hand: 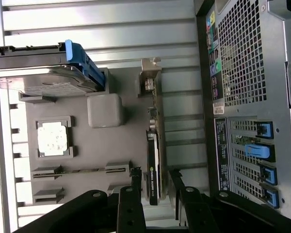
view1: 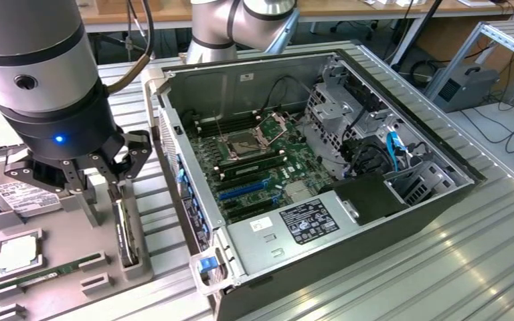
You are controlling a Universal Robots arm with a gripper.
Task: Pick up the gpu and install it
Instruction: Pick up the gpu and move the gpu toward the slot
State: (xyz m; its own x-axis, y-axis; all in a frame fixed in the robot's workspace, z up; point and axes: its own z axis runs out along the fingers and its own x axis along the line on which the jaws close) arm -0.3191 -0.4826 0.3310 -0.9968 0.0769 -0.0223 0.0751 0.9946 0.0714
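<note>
The gpu (view1: 125,231) is a thin black card standing on its long edge in a slot of the grey parts tray (view1: 65,241), at the exterior view's left. Its silver bracket (hand: 150,82) is at the end far from my gripper. My gripper (view1: 114,177) hangs just above the card's near end. In the wrist view the gpu (hand: 153,145) runs between my two black fingers (hand: 136,194), with a gap on each side. The gripper (hand: 155,174) is open and holds nothing.
The open PC case (view1: 436,200) lies beside the tray, motherboard (view1: 257,160) and blue slots (view1: 248,190) exposed. Its rear panel (hand: 252,73) is close to the card. The tray also holds a hard drive (hand: 39,80), a CPU (hand: 52,138) and a memory stick (hand: 82,170).
</note>
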